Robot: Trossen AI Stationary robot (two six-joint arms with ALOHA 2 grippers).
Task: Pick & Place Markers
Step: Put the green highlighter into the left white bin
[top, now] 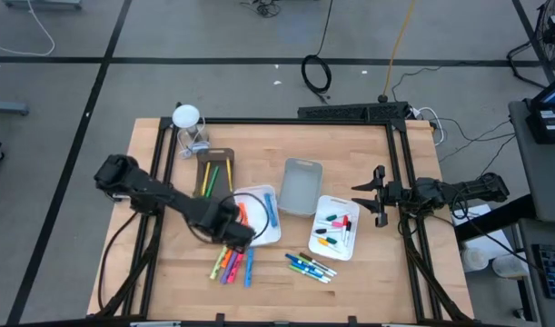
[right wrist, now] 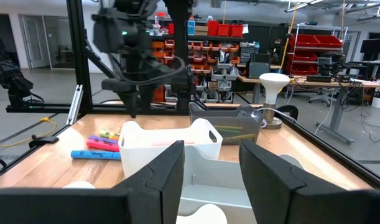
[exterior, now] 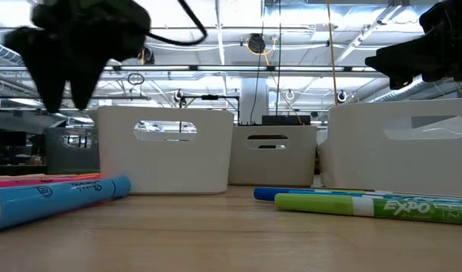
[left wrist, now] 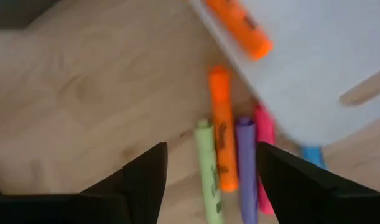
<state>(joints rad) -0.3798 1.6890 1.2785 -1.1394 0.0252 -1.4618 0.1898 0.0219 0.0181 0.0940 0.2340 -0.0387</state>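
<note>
High view shows left hand point(top: 233, 232) open and empty over loose markers point(top: 232, 265) beside white tray point(top: 275, 238); descending misaligned risks scattering them across the bench point(top: 168, 272).

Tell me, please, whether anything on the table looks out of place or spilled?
Nothing looks damaged or spilled. Two loose clusters of markers lie on the bare table in front of the trays: highlighters and blue-green markers.

Left claw point(left wrist: 208, 180) spread; right claw point(right wrist: 211, 180) seemingly parted, idle.
</note>
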